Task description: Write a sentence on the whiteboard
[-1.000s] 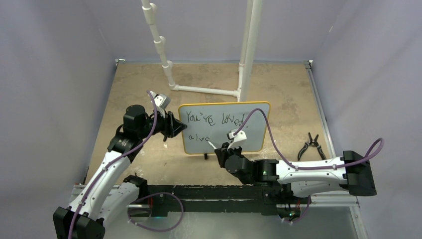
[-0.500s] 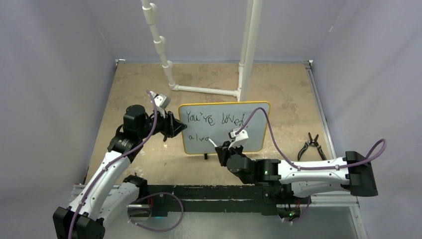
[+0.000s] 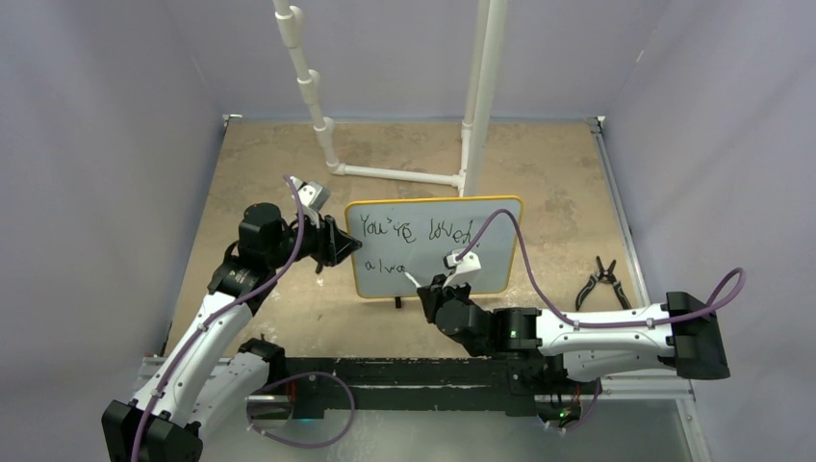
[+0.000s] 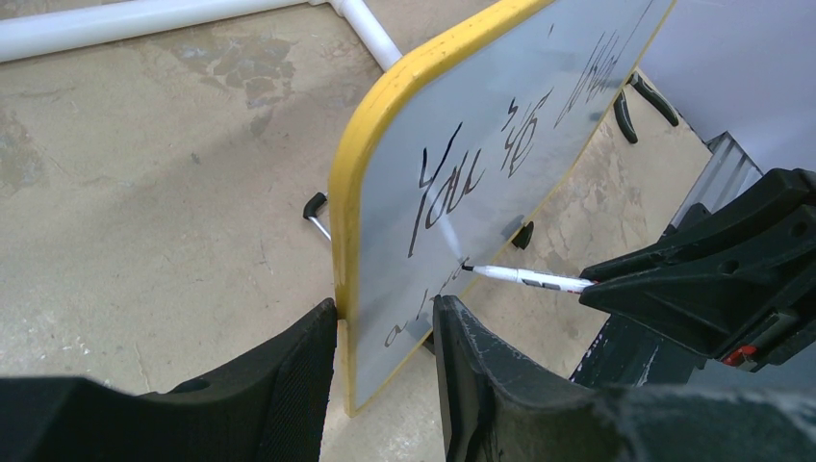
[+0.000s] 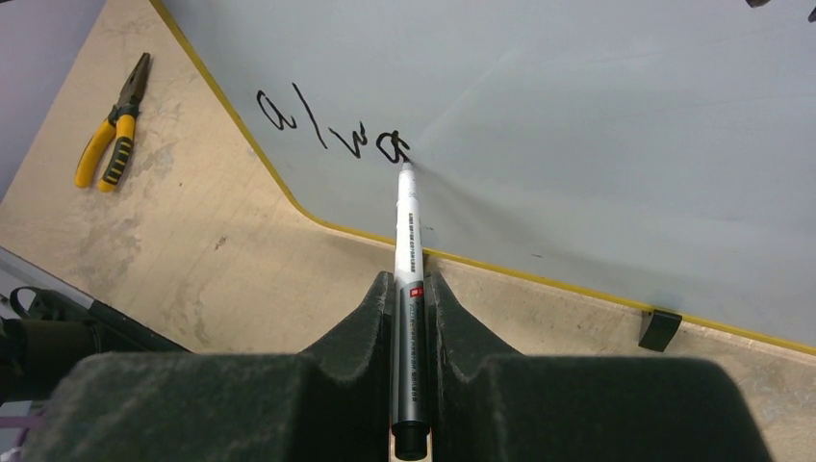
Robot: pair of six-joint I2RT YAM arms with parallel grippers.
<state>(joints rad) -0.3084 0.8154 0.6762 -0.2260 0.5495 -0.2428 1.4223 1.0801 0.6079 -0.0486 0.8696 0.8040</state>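
Note:
The whiteboard [image 3: 481,260] stands upright on the table in its yellow frame. The sentence [image 3: 409,229] reads "You're loved" on top, with "alwa" [image 5: 327,130] below. My left gripper [image 3: 348,245] is shut on the board's left edge, with one finger behind the frame and one against the face [image 4: 385,241]. My right gripper [image 3: 428,289] is shut on a white and grey marker [image 5: 408,250]. The marker's tip touches the board just after the last "a". From the left wrist, the marker [image 4: 529,278] meets the face below "You" [image 4: 443,192].
Black-handled pliers [image 3: 601,281] lie on the table right of the board. A white pipe frame [image 3: 399,175] stands just behind the board. A black foot [image 5: 659,329] sticks out under the board's lower edge, close to my right gripper.
My right gripper has edged the marker rightward along the lower line, and the last letter has closed into an "a". The left arm and the board have stayed still.

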